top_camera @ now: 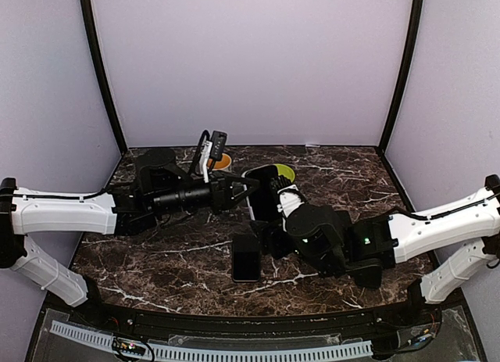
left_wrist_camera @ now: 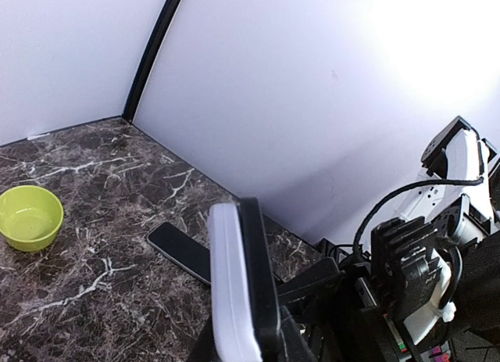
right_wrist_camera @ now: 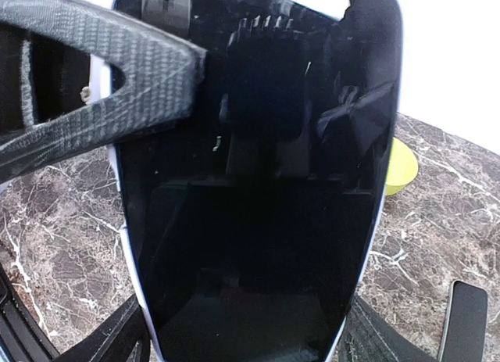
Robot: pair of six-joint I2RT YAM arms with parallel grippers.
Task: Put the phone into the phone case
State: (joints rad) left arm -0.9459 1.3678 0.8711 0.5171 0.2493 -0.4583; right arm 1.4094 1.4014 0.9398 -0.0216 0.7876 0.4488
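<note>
A black phone (right_wrist_camera: 258, 221) with a white phone case (left_wrist_camera: 226, 284) against its back is held above the table between both grippers. Edge-on in the left wrist view, the phone (left_wrist_camera: 262, 276) and the case lie pressed together, and my left gripper (left_wrist_camera: 246, 335) is shut on the pair, front and back. My right gripper (right_wrist_camera: 250, 342) is closed across the phone's width, one finger on each long side. In the top view the phone (top_camera: 262, 196) hangs mid-table between the left gripper (top_camera: 238, 191) and the right gripper (top_camera: 275, 212).
A second dark flat slab (top_camera: 246, 258) lies on the marble in front of the grippers, also visible as the slab (left_wrist_camera: 183, 252) and the slab (right_wrist_camera: 462, 323). A green bowl (top_camera: 281, 171) and a white mug with an orange inside (top_camera: 222, 160) stand behind them. Purple walls enclose the table.
</note>
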